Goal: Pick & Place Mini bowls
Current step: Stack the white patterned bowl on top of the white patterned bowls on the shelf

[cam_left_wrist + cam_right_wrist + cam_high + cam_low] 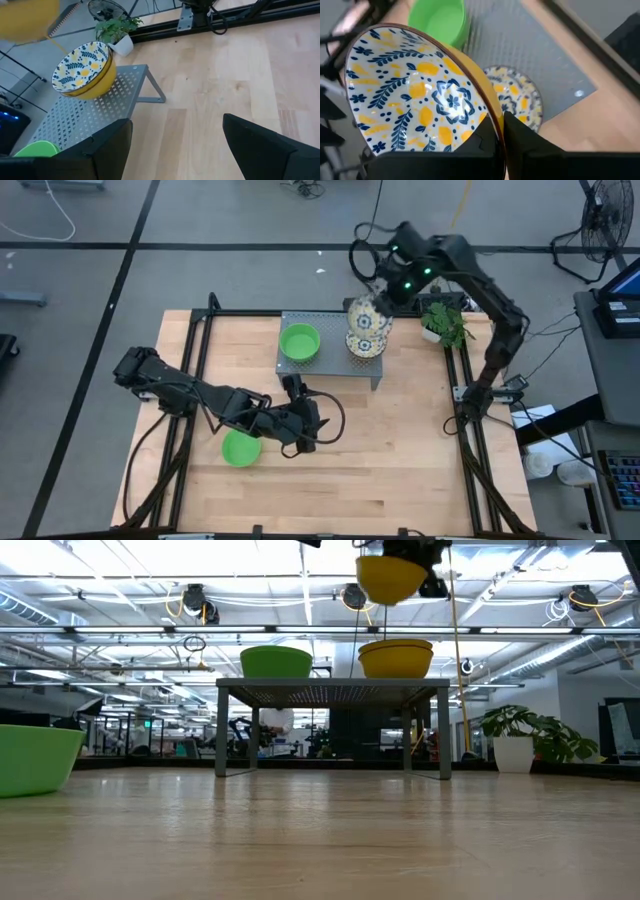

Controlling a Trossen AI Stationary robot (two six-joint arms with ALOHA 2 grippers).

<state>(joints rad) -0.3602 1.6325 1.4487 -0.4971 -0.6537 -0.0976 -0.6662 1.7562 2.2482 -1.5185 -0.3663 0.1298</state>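
My right gripper (pixel 378 300) is shut on a white bowl with a blue-and-yellow floral inside and a yellow outside (pixel 415 100), held above the grey perforated stand (pixel 330 365). It also shows high in the low view (pixel 392 578). On the stand rest a green bowl (pixel 299 342) and two more floral bowls (pixel 366 342), one nested in the other. A second green bowl (pixel 240 448) sits on the table at the near left. My left gripper (pixel 296 398) is open and empty over the table, just right of that bowl, pointing toward the table's right side. My right gripper pinches the floral bowl's rim (pixel 492 120), one finger inside the bowl (pixel 480 145) and one on its yellow outer wall (pixel 530 140). The bowl is lifted clear above the stand and tilted, its patterned inside facing the wrist camera.
A potted plant (pixel 443 323) stands at the table's far right corner, beside the stand. Black frame rails (pixel 200 330) run along the table's edges. Bare wood (pixel 400 450) lies between the stand and the near edge.
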